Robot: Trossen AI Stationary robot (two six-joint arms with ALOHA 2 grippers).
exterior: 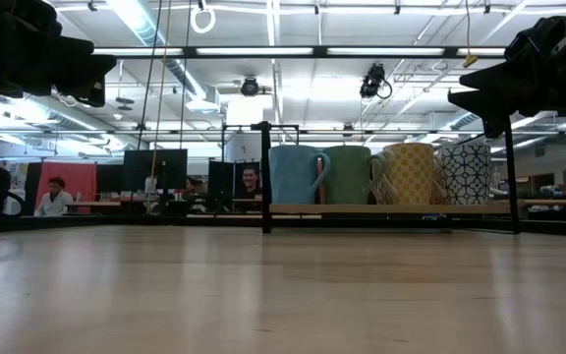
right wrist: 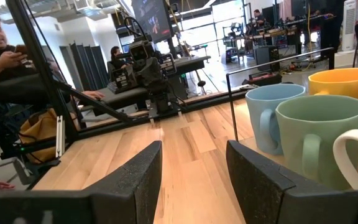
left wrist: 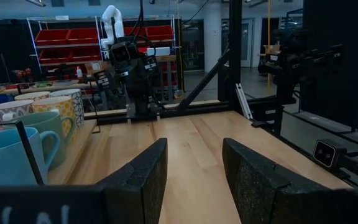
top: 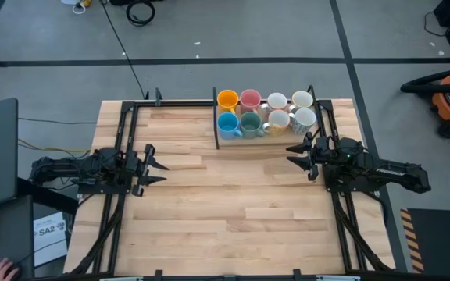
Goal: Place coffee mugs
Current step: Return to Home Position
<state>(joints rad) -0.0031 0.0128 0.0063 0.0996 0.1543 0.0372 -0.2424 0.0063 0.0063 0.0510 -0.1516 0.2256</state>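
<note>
Mugs (top: 266,113) grouped upper centre. Left pincer (top: 158,166) mid-left, right pincer (top: 295,151) just below the mugs; both spread, empty. I'd draw the right one straight back, clear of handles.

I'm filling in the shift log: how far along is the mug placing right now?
Done, it seems: eight mugs fill the shelf in two rows, from the orange mug to the patterned white mug. In hand: nothing; the left tool and right tool are open and empty, at opposite sides of the table. Left: no mug shows off the shelf, so likely only parking the arms.
</note>
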